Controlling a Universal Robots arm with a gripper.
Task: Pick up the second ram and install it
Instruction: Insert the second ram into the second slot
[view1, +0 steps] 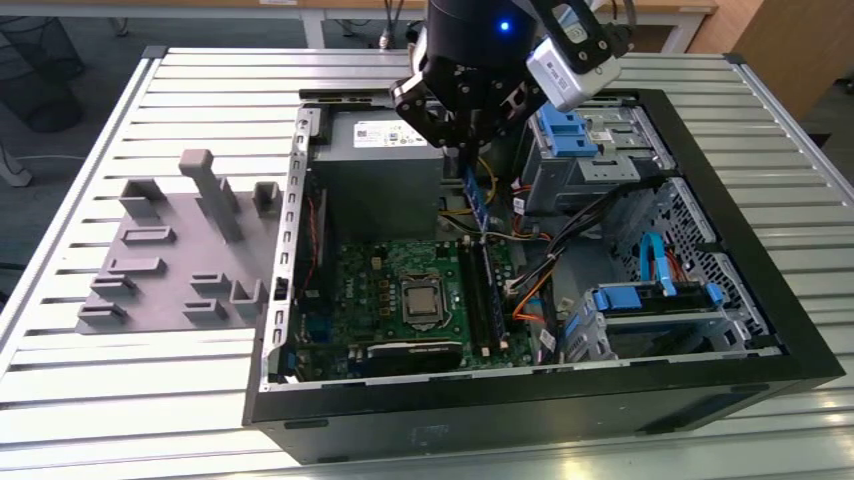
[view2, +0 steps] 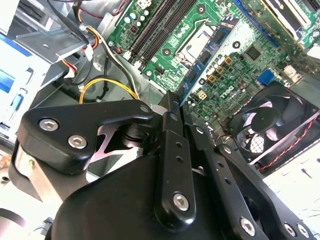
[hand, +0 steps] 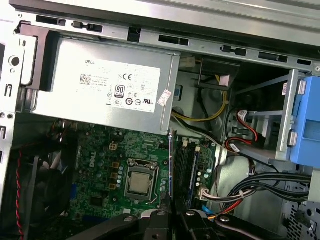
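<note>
One slatted metal table (view1: 160, 80) bears an open PC case (view1: 747, 330) and a gray fixture (view1: 167, 255); desk legs stand behind. The gripper (view1: 461, 150) hangs over the motherboard (hand: 110, 160), fingers closed on the ram (hand: 171, 165), held edge-on above the slots (hand: 192, 167). Its label is hidden.

Cables (view1: 567, 235) beside memory slots (view1: 483, 290)
</note>
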